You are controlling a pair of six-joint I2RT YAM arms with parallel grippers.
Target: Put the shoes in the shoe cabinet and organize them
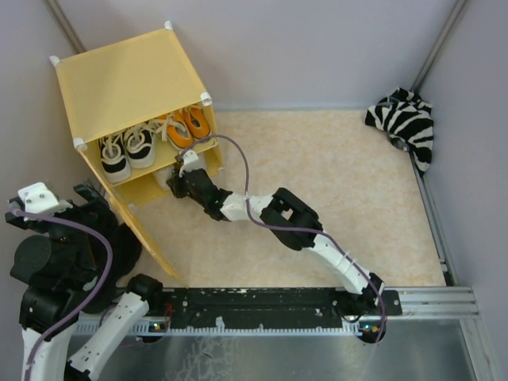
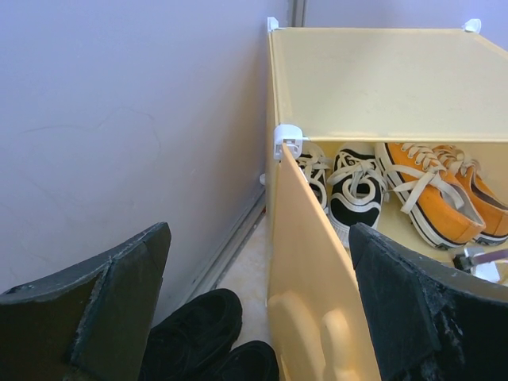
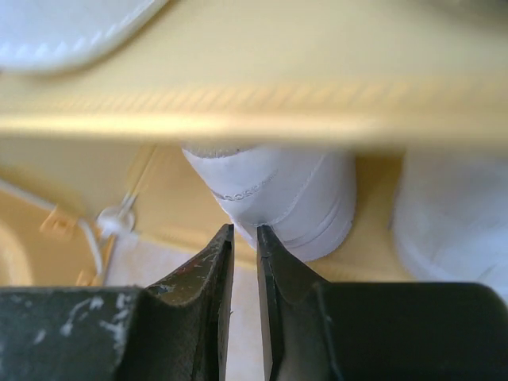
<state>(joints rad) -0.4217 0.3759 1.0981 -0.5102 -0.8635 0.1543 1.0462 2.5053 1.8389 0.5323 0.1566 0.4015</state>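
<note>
The yellow shoe cabinet (image 1: 127, 79) stands at the far left with its door (image 1: 139, 230) swung open. On its inner shelf are a black-and-white pair (image 1: 127, 151) and an orange pair (image 1: 184, 125), also seen in the left wrist view as the black-and-white pair (image 2: 349, 186) and the orange pair (image 2: 429, 194). My right gripper (image 1: 181, 176) reaches into the lower compartment. Its jaws (image 3: 244, 238) are almost closed with nothing between them, tips at the heel of a white shoe (image 3: 278, 198). A second white shoe (image 3: 452, 230) lies to its right. My left gripper (image 2: 258, 317) is open, straddling the door's edge (image 2: 309, 262).
A zebra-striped cloth bundle (image 1: 409, 123) lies in the far right corner. Grey walls (image 2: 119, 119) close in the left and back. Two black rounded shapes (image 2: 190, 333) sit low between the wall and the door. A metal rail (image 1: 429, 302) runs along the near edge.
</note>
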